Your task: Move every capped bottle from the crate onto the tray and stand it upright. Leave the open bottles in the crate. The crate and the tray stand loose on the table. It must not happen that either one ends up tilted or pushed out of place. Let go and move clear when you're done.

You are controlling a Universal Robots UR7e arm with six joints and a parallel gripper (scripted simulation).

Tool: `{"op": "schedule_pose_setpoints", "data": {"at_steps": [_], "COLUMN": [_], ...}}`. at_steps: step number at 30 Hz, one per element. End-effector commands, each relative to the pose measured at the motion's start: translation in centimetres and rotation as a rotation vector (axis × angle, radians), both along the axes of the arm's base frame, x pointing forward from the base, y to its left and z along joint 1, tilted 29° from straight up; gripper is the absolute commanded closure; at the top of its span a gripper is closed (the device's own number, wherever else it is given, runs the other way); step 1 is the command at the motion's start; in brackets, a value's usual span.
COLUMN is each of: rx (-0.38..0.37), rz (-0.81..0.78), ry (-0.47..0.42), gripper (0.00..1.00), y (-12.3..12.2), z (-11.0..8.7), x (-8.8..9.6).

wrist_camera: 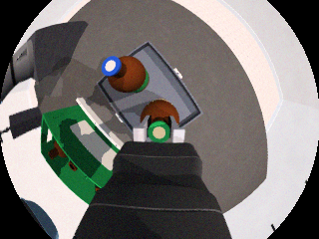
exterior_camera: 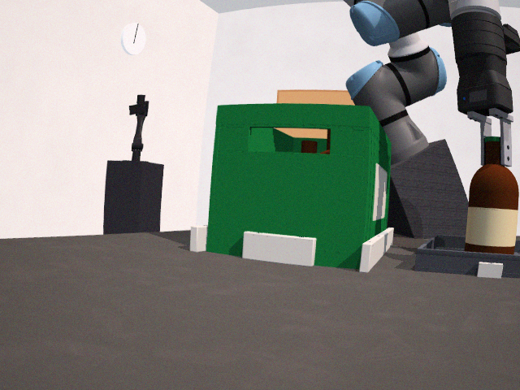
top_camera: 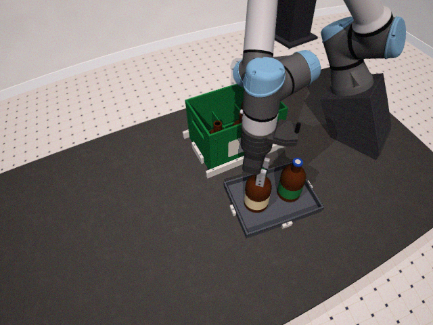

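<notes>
My gripper (top_camera: 261,177) (exterior_camera: 496,160) (wrist_camera: 159,121) is shut on the neck of the green-capped bottle (top_camera: 258,196) (exterior_camera: 491,192) (wrist_camera: 159,110), which has a cream label. It is upright within the tray (top_camera: 272,217) (exterior_camera: 444,261) (wrist_camera: 169,85); whether its base touches the tray floor is not clear. The blue-capped bottle (top_camera: 292,179) (wrist_camera: 129,75) with a green label stands upright beside it on the tray. In the green crate (top_camera: 220,151) (exterior_camera: 289,188) an open bottle (top_camera: 217,126) shows. Another bottle is mostly hidden by the arm; its top is unclear.
White blocks (top_camera: 223,166) (exterior_camera: 279,248) stand around the crate, and small white blocks (top_camera: 287,224) (exterior_camera: 490,270) sit against the tray. The crate stands close to the tray, behind it in the top view. The robot's dark pedestal (top_camera: 356,118) is at the right rear.
</notes>
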State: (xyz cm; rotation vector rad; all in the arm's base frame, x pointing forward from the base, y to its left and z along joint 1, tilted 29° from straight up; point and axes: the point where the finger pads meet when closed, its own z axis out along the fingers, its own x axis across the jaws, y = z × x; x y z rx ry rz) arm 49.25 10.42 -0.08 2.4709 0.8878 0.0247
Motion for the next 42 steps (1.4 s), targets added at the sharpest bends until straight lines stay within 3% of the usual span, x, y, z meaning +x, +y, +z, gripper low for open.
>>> {"op": "schedule_pose_setpoints", "data": {"at_steps": [1, 18, 19, 42], "rx": [0.0, 0.0, 0.0, 0.0], "rz": [-0.002, -0.002, 0.0, 0.0], "ry": [0.005, 0.005, -0.001, -0.001], "gripper": [1.0, 1.0, 0.0, 0.0], "y": [-0.23, -0.27, -0.05, -0.07], "z": [-0.37, -0.43, -0.1, -0.13], "x": [-0.12, -0.18, 0.0, -0.01]}}
